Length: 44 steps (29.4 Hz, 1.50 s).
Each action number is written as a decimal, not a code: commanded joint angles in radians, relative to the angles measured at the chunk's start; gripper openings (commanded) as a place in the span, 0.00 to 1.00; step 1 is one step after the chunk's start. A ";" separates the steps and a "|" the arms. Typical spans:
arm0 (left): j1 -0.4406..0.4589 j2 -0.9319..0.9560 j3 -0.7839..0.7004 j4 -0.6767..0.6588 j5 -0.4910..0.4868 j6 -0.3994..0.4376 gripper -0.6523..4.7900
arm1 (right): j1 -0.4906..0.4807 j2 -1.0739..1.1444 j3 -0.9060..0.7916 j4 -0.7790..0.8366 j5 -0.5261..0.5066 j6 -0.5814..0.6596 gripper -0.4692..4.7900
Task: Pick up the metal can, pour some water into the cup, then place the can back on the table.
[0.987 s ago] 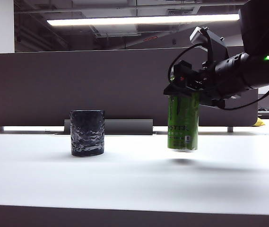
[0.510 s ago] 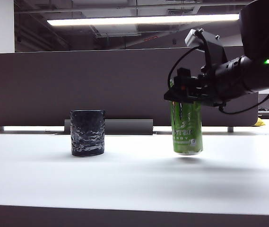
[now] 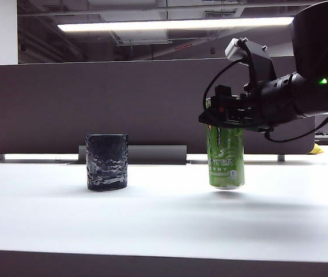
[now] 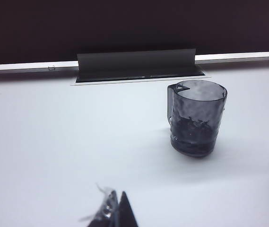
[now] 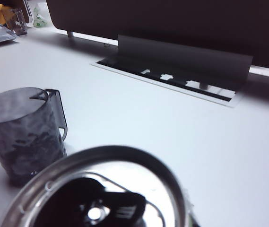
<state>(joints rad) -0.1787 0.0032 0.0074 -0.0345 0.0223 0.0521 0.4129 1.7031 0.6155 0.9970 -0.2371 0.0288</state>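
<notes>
White and bare, the table point(image 3: 152, 219) runs back to a dark brown partition panel point(image 3: 94, 104), with ceiling strip lights point(image 3: 175, 25) glowing behind it and a dark cable-tray flap point(image 3: 135, 154) at the panel's foot.

Toward the right of the exterior view, the right end effector point(image 3: 226, 115) clamps the green energy-drink can point(image 3: 226, 157) around its upper part, just below the rim. The can hangs close to upright, its base clear of the table with a soft shadow beneath it. Gripping high keeps the arm's bulk away from the tabletop. An upright carry probably keeps any water in. The right wrist view looks at a slant over the can's silver top point(image 5: 101, 194) and its opening tab, so the mouth can be watched as the can moves.

The dark hammered-looking cup point(image 3: 106, 161) stands upright on the table, well apart from the can and to its left in the exterior view. Whether it holds any water I cannot tell, so I cannot judge whether the pour is done.

The left end effector point(image 4: 114, 213) shows only as a dark tip in its own wrist view, over open table near the cup point(image 4: 196, 117) but holding nothing; it is pressed together.
</notes>
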 commanded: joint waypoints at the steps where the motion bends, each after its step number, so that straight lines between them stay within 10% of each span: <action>1: 0.000 0.001 0.001 0.013 0.000 0.000 0.11 | 0.000 0.005 0.005 0.095 -0.006 0.029 0.59; 44: 0.000 0.001 0.001 0.013 0.000 0.000 0.11 | -0.006 0.095 0.005 0.167 -0.009 0.050 0.64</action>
<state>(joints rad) -0.1787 0.0032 0.0074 -0.0345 0.0223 0.0517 0.4057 1.8008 0.6167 1.1328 -0.2398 0.0746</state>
